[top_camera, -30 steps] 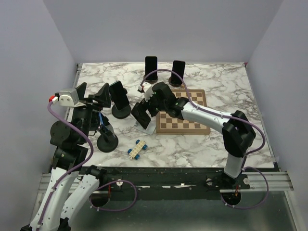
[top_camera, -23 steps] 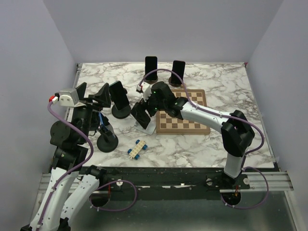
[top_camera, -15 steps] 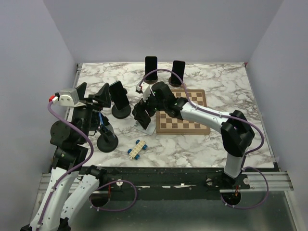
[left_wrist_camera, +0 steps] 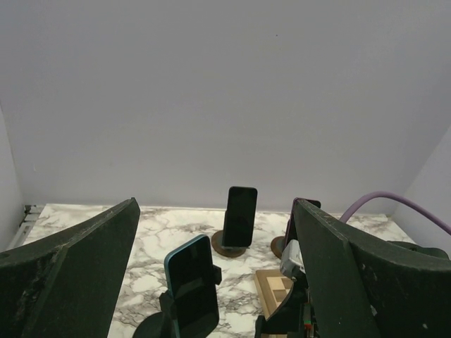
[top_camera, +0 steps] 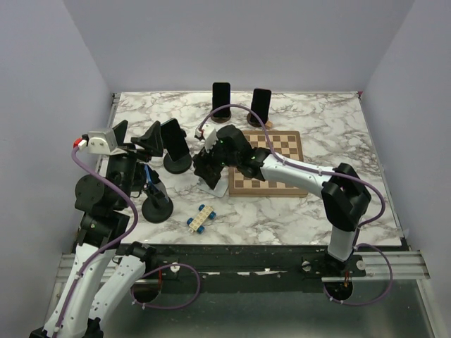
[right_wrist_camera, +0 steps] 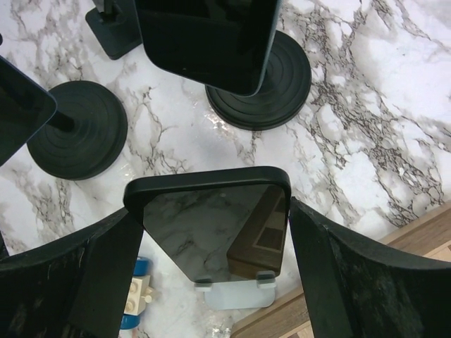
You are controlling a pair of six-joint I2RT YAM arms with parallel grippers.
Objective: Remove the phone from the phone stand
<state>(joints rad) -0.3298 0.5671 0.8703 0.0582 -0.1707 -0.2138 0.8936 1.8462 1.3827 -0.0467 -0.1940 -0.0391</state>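
A black phone (right_wrist_camera: 211, 225) leans on a small white stand (right_wrist_camera: 236, 292) just left of the chessboard; in the top view the phone (top_camera: 206, 166) is mostly covered by my right gripper. My right gripper (right_wrist_camera: 213, 208) is open and straddles the phone, one finger (right_wrist_camera: 91, 282) at its left edge and the other (right_wrist_camera: 352, 267) at its right edge, close to or just touching. In the top view the right gripper (top_camera: 203, 169) sits over the stand (top_camera: 215, 186). My left gripper (top_camera: 135, 137) is open, empty and raised at the left; the left wrist view shows it (left_wrist_camera: 215, 204) as well.
A teal phone (top_camera: 173, 143) stands on a round black stand (right_wrist_camera: 261, 77) behind the target. A phone on a black stand (top_camera: 156, 208) and a toy brick car (top_camera: 200, 218) are front left. Two more phones (top_camera: 221, 98) (top_camera: 261, 104) stand at the back. The chessboard (top_camera: 271, 165) lies to the right.
My right gripper has moved slightly left over the black phone and now straddles it. The left arm has not moved.
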